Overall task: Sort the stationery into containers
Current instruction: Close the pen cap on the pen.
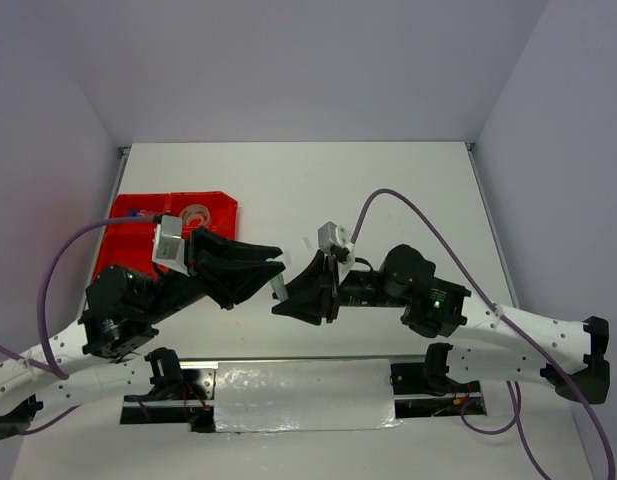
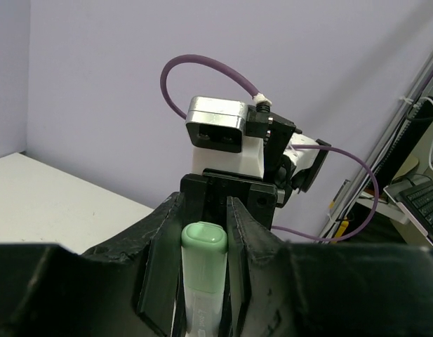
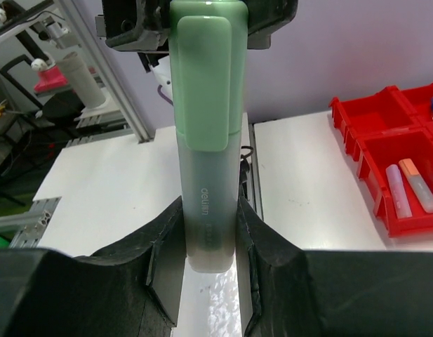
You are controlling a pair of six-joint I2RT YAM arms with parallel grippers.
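Observation:
A pastel green marker [image 3: 205,140] hangs in the air between the two arms, above the table's near middle. My right gripper [image 3: 209,207] is shut on its pale translucent barrel end. My left gripper [image 2: 204,210] has its jaws against both sides of the green cap end [image 2: 204,242]. From above, the two grippers [image 1: 278,270] [image 1: 291,293] meet tip to tip, and only a sliver of the marker [image 1: 278,289] shows. The red tray [image 1: 118,242] lies at the far left, holding a tape roll [image 1: 196,215], a blue pen [image 1: 133,212], and a pale purple marker [image 3: 397,191] and an orange marker [image 3: 420,184].
The tray's compartment walls [image 3: 370,140] stand at the right of the right wrist view. A shiny metal strip [image 1: 303,392] runs along the table's near edge between the arm bases. Purple cables loop over both arms.

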